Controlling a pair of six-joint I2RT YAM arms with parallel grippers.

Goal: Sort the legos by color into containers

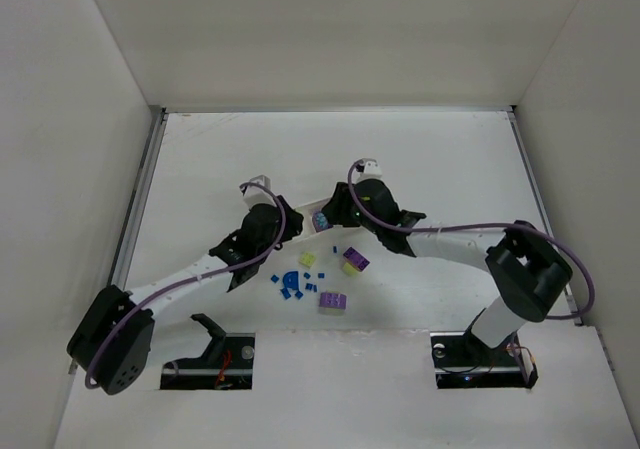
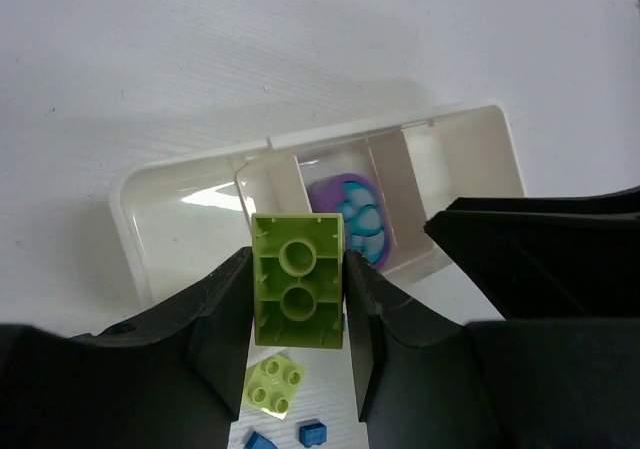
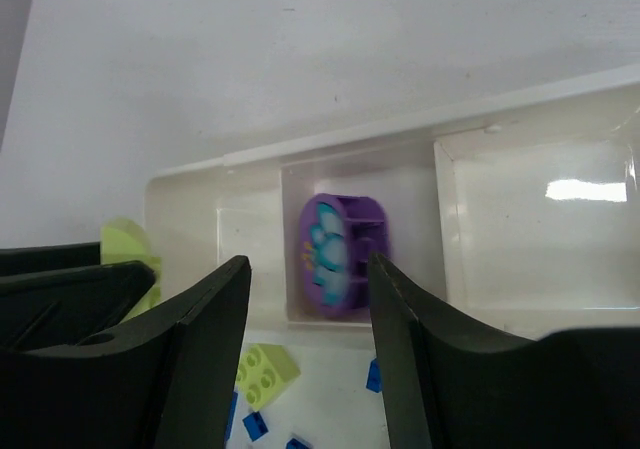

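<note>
Left gripper (image 2: 298, 304) closed partway, both fingers pinching a yellow-green brick (image 2: 298, 279) by its sides, hollow underside toward the wrist camera. The brick is off the table (image 1: 450, 169), at the near side of the tray (image 2: 200, 214); can't tell which compartment it hangs over.

Right gripper (image 3: 308, 344) jaws wide apart, gripping nothing, fingertips at the tray's near wall in front of the middle compartment (image 3: 410, 199).

Tray is white, long and shallow, with three square compartments in a row, mostly hidden under both wrists in the top view. The middle compartment holds a purple piece (image 3: 338, 254) with a light blue and white pattern, slightly blurred in the right wrist view. The right-end compartment is partly hidden behind the right arm in the left wrist view.

Loose on the table just near of the tray: small yellow-green piece (image 2: 275, 384), blue bits (image 2: 312, 432), two purple blocks (image 1: 355, 259) partly yellow, and a blue fan-shaped piece (image 1: 290, 281) between the arms
</note>
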